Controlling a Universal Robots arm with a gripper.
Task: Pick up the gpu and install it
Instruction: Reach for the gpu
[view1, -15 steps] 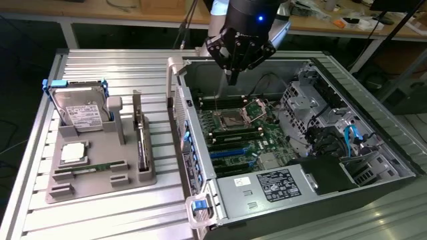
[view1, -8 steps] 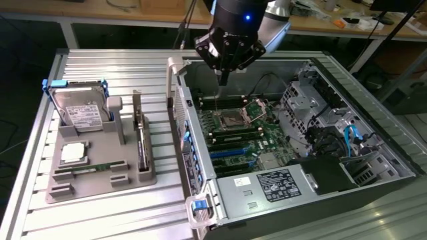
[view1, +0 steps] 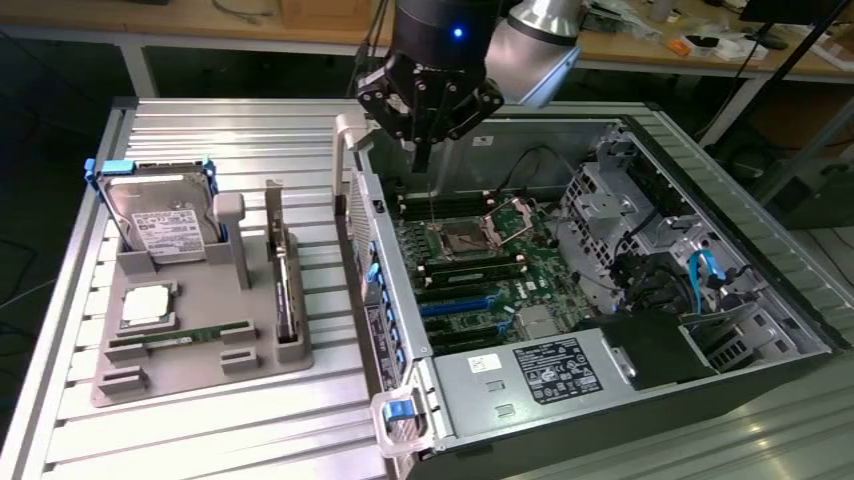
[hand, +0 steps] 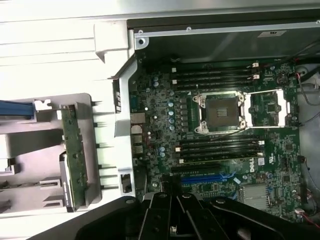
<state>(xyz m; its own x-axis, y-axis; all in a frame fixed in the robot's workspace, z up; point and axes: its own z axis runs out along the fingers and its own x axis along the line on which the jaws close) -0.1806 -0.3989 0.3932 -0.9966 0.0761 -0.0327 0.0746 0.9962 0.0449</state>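
The black tool (view1: 420, 158), shut with nothing in it, hangs over the open grey computer case (view1: 387, 262), well apart from the thin dark gpu card (view1: 282, 285) standing in its grey holder (view1: 200, 372).

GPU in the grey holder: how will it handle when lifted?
The gpu is a thin board standing on edge in the grey holder, so probably stiff and light, but tippy once free. Exposed components suggest fragile faces.

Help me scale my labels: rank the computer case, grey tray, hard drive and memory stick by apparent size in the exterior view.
Largest to smallest:
1. computer case
2. grey tray
3. hard drive
4. memory stick
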